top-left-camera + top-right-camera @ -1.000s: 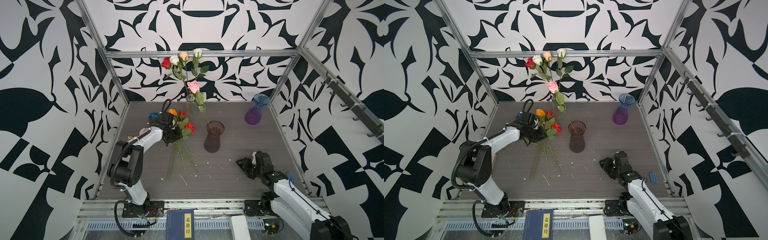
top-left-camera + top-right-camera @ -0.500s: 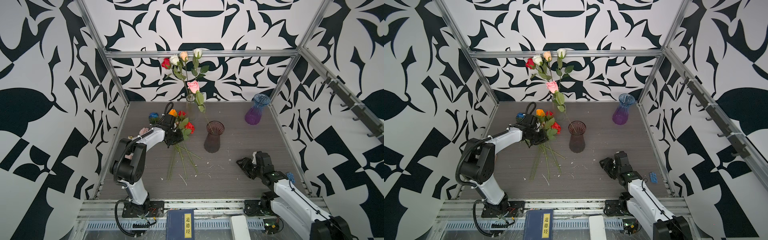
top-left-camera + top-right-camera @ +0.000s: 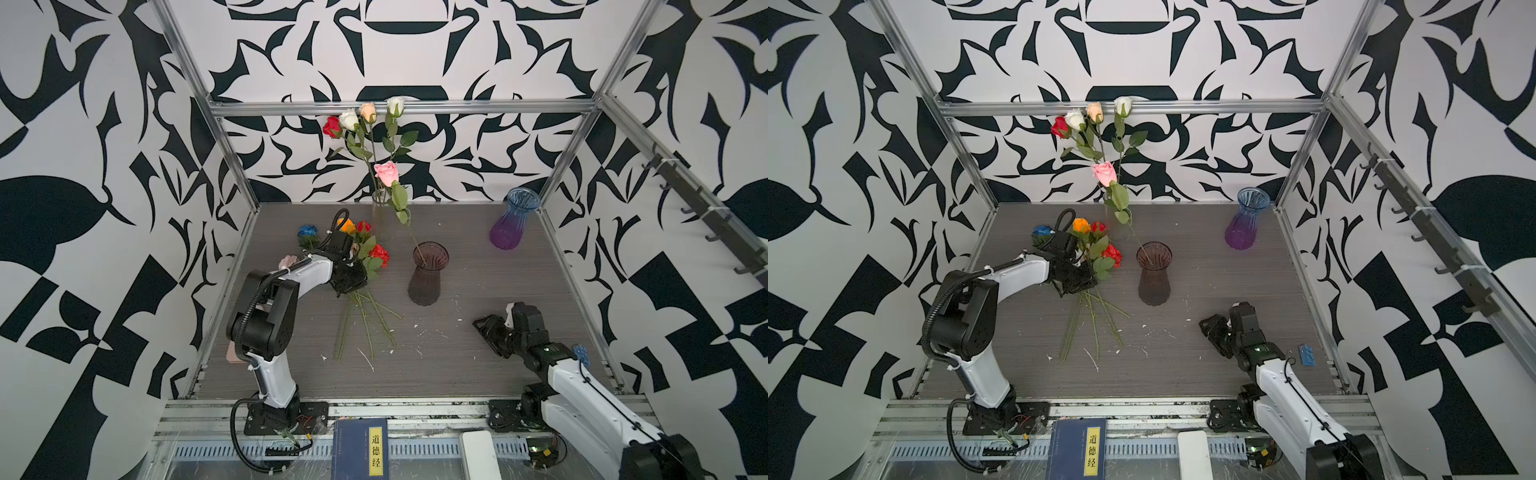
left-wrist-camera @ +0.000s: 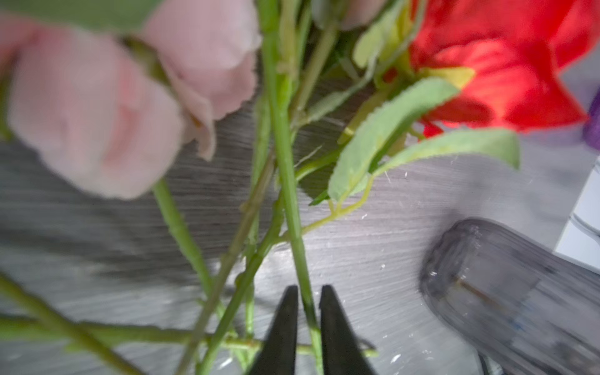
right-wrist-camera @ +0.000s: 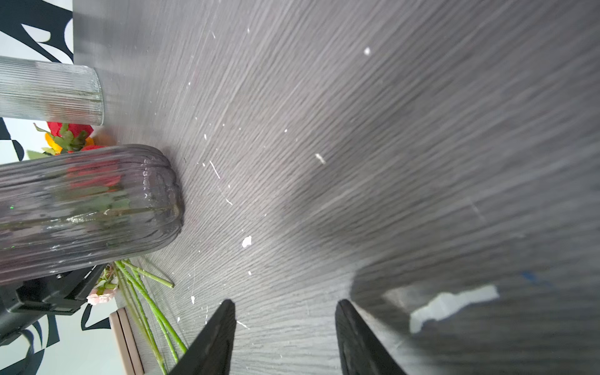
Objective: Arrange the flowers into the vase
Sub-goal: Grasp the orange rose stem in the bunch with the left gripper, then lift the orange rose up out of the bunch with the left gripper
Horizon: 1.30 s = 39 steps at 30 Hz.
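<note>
The left gripper has its jaws still open around one green stem in the pile of flowers, which lies on the table just left of the dark vase. I think the lift can't begin yet. The left arm reaches forward, low over the pile. The right gripper rests near the front, jaws apart and empty.

I read one text only: 道德经, running vertically in black on the yellow label of the dark blue book by the front rail.
</note>
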{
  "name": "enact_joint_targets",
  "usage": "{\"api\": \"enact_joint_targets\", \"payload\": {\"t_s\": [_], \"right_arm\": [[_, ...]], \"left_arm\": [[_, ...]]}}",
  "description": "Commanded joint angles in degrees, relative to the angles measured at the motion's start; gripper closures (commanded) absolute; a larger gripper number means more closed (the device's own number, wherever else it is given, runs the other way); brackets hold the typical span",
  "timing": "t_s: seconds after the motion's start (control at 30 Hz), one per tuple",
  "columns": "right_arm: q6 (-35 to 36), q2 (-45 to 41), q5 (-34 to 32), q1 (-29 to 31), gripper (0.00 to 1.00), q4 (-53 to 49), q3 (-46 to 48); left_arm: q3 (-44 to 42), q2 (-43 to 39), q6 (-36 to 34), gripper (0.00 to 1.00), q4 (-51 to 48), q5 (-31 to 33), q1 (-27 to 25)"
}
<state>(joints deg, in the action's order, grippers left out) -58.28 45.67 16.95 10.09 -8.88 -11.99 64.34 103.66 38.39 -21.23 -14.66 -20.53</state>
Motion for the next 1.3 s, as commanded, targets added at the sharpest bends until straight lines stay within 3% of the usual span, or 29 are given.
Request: {"api": "enact_joint_targets", "payload": {"t_s": [0.0, 0.37, 0.67, 0.87, 1.07, 1.27], "right_arm": [[1.1, -0.8, 0.3, -0.3, 0.47, 1.1, -0.1], [1.2, -1.0, 0.3, -0.5, 0.47, 0.7, -0.1], [1.0, -1.7, 0.0, -0.6, 0.47, -0.2, -0.2], [0.6, -2.5, -0.3, -0.6, 0.47, -0.8, 0.0], [0.4, -2.7, -0.3, -0.6, 0.47, -1.0, 0.1], [0.4, -2.3, -0.2, -0.6, 0.47, -0.8, 0.0]], "left_arm": [[1.0, 0.8, 0.6, 0.96, 0.2, -0.6, -0.1], [0.4, -6.0, 2.3, 1.0, 0.9, 0.6, 0.3], [-1.6, -20.5, 4.4, 1.0, 2.2, 5.6, 1.6], [-0.5, -33.8, 3.2, 1.0, 2.8, 13.0, 0.3], [0.6, -45.1, -2.6, 1.0, 12.4, 23.3, -8.9], [7.3, -43.8, -18.9, 1.0, 23.2, 26.5, -23.5]]}}
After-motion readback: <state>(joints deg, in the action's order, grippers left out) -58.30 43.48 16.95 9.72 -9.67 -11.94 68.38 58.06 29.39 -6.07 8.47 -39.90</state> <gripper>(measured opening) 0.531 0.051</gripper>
